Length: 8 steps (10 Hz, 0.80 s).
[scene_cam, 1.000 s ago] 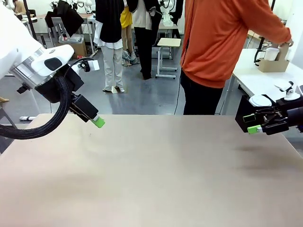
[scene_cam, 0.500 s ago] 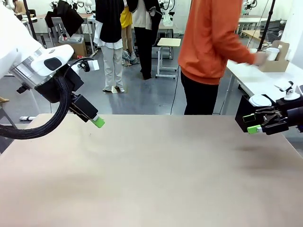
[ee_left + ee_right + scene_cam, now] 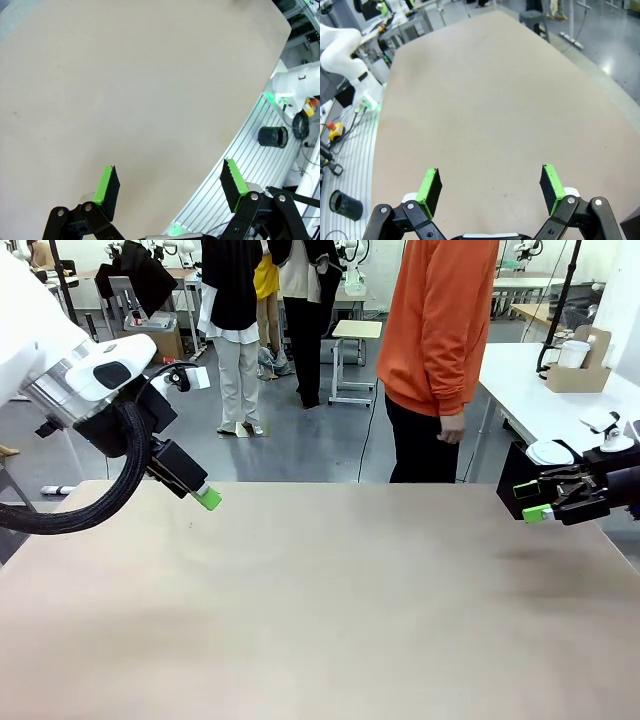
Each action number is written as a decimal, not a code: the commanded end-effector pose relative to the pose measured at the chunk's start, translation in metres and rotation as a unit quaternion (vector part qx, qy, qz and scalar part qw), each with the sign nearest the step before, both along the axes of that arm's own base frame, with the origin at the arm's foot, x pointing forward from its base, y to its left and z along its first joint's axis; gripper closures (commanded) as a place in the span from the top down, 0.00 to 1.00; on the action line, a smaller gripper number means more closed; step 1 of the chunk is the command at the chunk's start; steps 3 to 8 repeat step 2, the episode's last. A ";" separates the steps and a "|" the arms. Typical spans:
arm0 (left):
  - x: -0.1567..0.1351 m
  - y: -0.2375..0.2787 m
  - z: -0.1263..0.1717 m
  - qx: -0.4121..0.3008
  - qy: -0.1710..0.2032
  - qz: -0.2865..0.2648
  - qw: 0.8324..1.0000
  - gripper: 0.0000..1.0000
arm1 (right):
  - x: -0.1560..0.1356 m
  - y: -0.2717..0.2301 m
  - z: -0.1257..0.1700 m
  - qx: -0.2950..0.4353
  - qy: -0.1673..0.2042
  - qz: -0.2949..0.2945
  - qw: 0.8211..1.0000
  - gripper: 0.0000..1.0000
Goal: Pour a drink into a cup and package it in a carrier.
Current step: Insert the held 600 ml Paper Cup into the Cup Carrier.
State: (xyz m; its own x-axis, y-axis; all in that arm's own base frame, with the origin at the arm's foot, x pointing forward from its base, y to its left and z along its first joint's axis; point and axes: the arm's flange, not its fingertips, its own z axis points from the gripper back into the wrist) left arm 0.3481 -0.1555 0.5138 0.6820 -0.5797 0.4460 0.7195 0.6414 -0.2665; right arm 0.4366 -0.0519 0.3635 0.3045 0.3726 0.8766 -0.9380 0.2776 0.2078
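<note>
Your left gripper (image 3: 167,186) and right gripper (image 3: 490,186) both hang spread and empty over the bare counter (image 3: 330,590), near its left and right edges. The carrier (image 3: 582,365) with the cup (image 3: 573,353) in it sits on a white table (image 3: 530,400) far beyond your right gripper, past the person (image 3: 440,350).

The left gripper (image 3: 207,499) hangs over the table's (image 3: 330,600) left edge and the right gripper (image 3: 533,508) over its right edge, well apart. A person (image 3: 440,350) stands behind the far side, and on a side table (image 3: 530,405) to the right sits the carrier (image 3: 580,368) with the cup (image 3: 573,353) in it.
</note>
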 end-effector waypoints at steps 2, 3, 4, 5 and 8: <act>0.001 -0.001 0.000 0.002 0.006 0.004 1.000 1.00 | 0.000 -0.001 0.002 0.000 -0.001 0.002 1.000 1.00; 0.001 -0.001 0.000 0.002 0.006 0.004 1.000 1.00 | 0.000 -0.001 0.002 0.000 -0.001 0.002 1.000 1.00; 0.001 -0.001 0.000 0.002 0.006 0.004 1.000 1.00 | 0.000 -0.001 0.002 0.000 -0.001 0.002 1.000 1.00; 0.001 -0.001 0.000 0.002 0.006 0.004 1.000 1.00 | 0.000 -0.001 0.002 0.000 -0.001 0.002 1.000 1.00; 0.001 -0.001 0.000 0.002 0.006 0.004 1.000 1.00 | 0.000 -0.001 0.002 0.000 -0.001 0.002 1.000 1.00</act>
